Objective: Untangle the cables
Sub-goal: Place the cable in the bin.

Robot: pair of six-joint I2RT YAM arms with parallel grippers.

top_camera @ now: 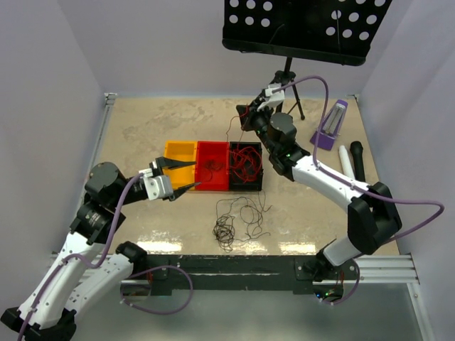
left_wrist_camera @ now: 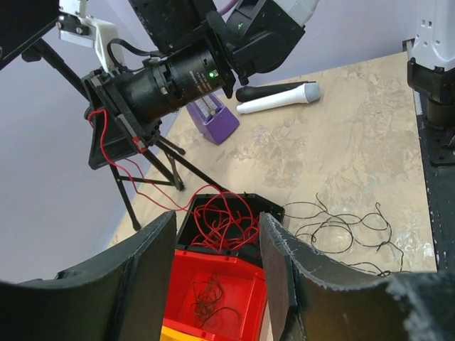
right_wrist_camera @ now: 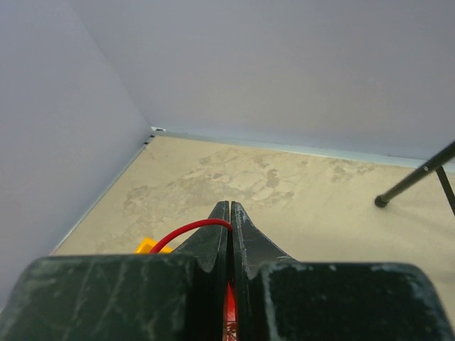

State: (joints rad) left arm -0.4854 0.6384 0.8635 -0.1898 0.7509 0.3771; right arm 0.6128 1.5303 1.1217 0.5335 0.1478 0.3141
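Presently: separating one red cable [right_wrist_camera: 188, 228], probably.
Right pincer [right_wrist_camera: 229, 210] clamps it above black bin [top_camera: 246, 190]; left pincer [top_camera: 178, 177] half-wide, empty, centre-left. Next: lift strand clear of tangle.

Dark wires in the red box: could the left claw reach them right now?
Probably yes: the left claw hangs open near the red box, and nothing lies between it and the dark wires.

Loose cables [top_camera: 234, 224] lie on the table [top_camera: 142, 128] before three bins [top_camera: 206, 150].
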